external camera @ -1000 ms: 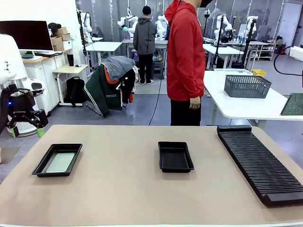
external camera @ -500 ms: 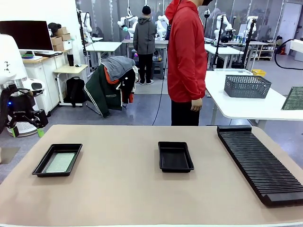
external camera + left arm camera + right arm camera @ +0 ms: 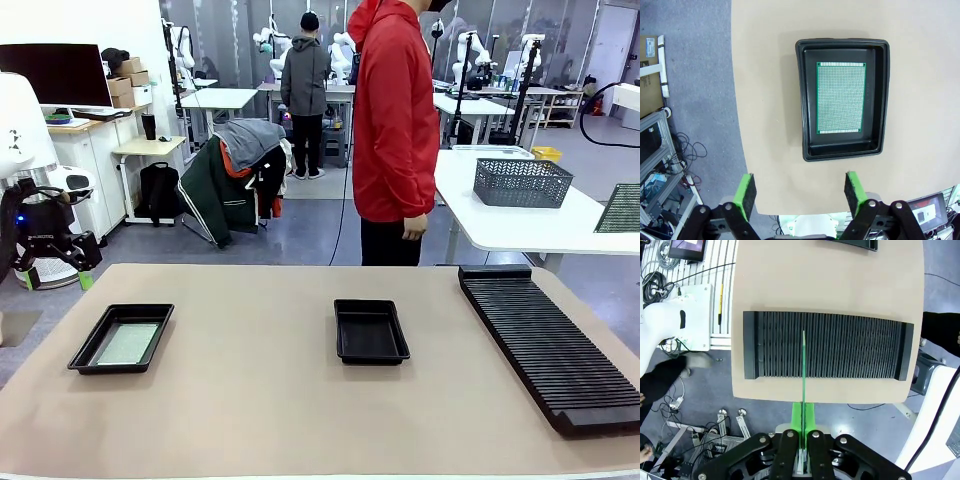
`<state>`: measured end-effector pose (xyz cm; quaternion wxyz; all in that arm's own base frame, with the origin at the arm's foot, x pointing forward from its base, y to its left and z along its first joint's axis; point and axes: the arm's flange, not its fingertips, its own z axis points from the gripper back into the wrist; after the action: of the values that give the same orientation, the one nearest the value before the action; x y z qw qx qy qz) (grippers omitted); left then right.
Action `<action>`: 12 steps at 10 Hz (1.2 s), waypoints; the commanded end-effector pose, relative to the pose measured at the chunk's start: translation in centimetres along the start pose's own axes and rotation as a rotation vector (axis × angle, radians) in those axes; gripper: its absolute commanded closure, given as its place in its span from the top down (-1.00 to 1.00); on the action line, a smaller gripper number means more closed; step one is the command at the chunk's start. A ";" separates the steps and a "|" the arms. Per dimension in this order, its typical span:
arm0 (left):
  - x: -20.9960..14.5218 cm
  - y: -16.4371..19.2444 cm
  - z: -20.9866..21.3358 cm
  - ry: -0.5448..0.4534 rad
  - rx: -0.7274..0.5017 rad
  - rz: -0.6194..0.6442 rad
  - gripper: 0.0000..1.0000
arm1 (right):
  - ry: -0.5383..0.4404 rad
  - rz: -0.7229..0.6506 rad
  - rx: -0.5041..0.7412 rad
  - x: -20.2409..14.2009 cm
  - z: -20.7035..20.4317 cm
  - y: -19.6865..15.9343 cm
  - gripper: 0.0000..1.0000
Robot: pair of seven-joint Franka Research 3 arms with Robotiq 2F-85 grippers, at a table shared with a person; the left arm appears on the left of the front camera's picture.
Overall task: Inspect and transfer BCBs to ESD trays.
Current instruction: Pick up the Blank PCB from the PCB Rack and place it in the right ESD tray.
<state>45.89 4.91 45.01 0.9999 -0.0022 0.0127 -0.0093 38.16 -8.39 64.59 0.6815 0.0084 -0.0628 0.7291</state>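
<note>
One black ESD tray point(image 3: 83, 352) lies at the table's left with a pale-green BCB point(image 3: 127, 343) flat on its floor. My left gripper point(image 3: 52, 262) hangs open off the table's left edge. From the left wrist view, that tray point(image 3: 880, 100) and its BCB point(image 3: 840, 97) sit well below the open left gripper point(image 3: 799, 192). A second ESD tray point(image 3: 371, 331) stands empty at mid-table. My right gripper point(image 3: 802, 422) is shut on another BCB point(image 3: 803, 370), seen edge-on high over the rack. That BCB point(image 3: 622, 208) shows at the picture's right edge.
A long black slotted rack point(image 3: 550, 340) fills the table's right side, with the same rack point(image 3: 850, 345) under the right wrist. A person in a red top point(image 3: 393, 130) stands at the far edge. A grey mesh basket point(image 3: 522, 182) sits on a white table behind.
The BCB at the right edge has risen slightly and drifted right. The person has shifted a little. The left arm has not moved.
</note>
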 end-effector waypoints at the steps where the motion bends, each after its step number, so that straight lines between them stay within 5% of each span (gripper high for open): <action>1: -0.1 -0.1 0.0 -0.004 -0.002 0.001 0.88 | 0.000 0.000 -0.001 0.0 0.0 0.0 -1.00; 9: -0.1 -0.1 0.0 -0.004 -0.002 0.001 0.88 | 0.000 0.000 0.000 0.0 0.0 0.0 -0.96; 12: -0.1 -0.1 0.0 -0.004 -0.002 0.001 0.88 | -0.190 -0.456 0.043 2.1 -1.1 -3.8 -0.96</action>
<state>45.90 4.91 45.02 0.9999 -0.0022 0.0127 -0.0093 40.73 -7.33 63.35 0.7789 0.0693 -0.0838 0.6176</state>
